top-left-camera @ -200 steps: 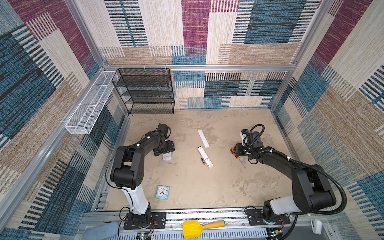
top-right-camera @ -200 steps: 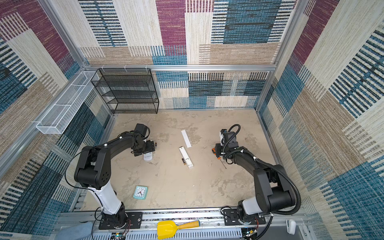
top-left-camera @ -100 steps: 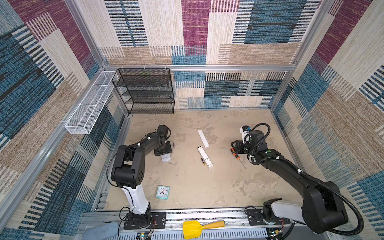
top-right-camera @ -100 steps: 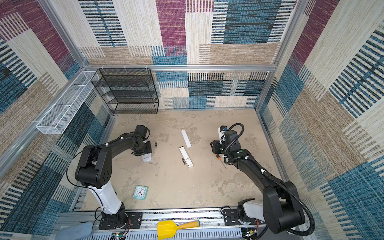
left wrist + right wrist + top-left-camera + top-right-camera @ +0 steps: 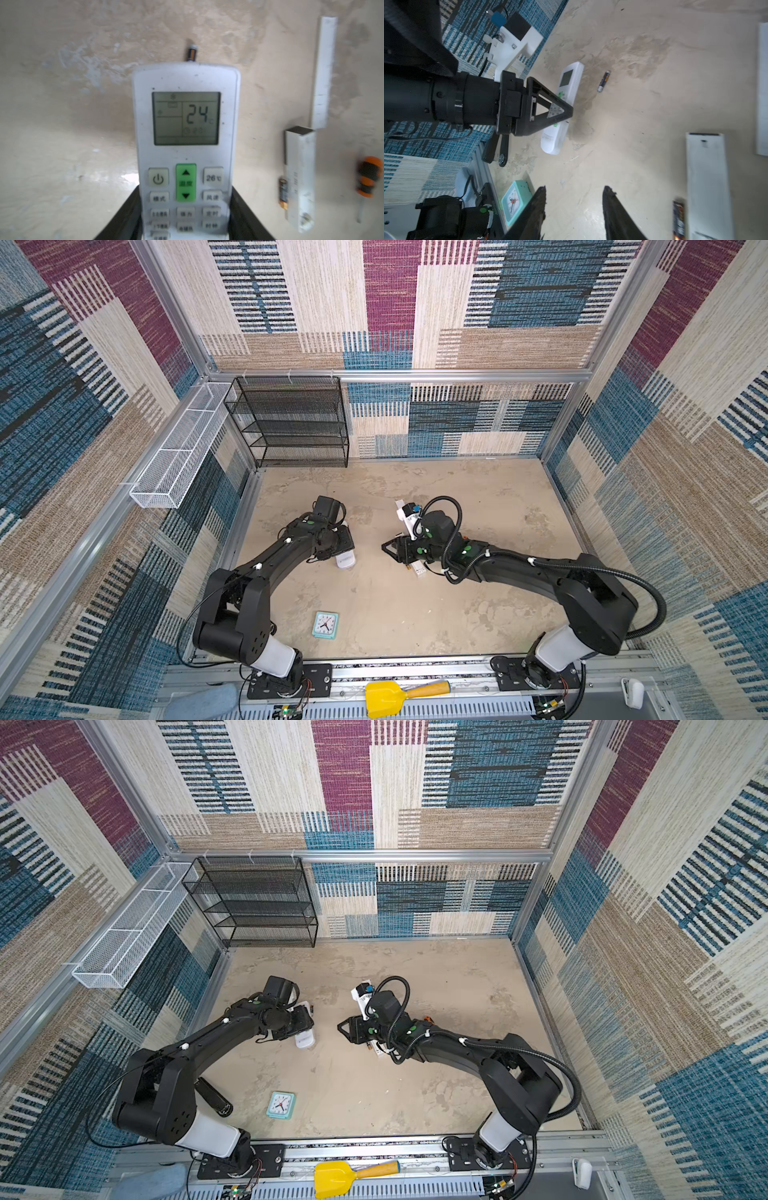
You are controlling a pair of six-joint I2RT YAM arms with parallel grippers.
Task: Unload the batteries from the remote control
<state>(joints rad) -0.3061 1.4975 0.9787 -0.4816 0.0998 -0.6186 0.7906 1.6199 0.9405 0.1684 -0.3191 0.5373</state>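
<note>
Lying nearest, at the bottom edge in both top views, is a yellow scoop (image 5: 384,697) on the rail. A little above it a small teal clock (image 5: 325,624) sits flat on the table (image 5: 415,614).

Mid-frame the two arms face each other. The left gripper (image 5: 185,189) has closed part-way onto the white remote control (image 5: 186,116) — its black fingers (image 5: 124,218) press the two long sides at the button end, with the screen up and reading 24. Near the remote's screen end, upper centre in the left wrist view, a dark battery (image 5: 192,52) lies loose on the table, not touching the remote.

The right gripper (image 5: 575,189) hangs about half open and holds nothing, with bare table between its fingers.

Lower right in the left wrist view, a second dark battery (image 5: 283,192) with a golden end lies against a long white casing (image 5: 299,176). A white strip (image 5: 324,72) lies past the casing, and an orange-handled screwdriver (image 5: 367,178) lies beside it.

Farthest back — a black mesh rack (image 5: 291,423) stands against the wall, and a white wire basket (image 5: 178,452) hangs at upper left.
</note>
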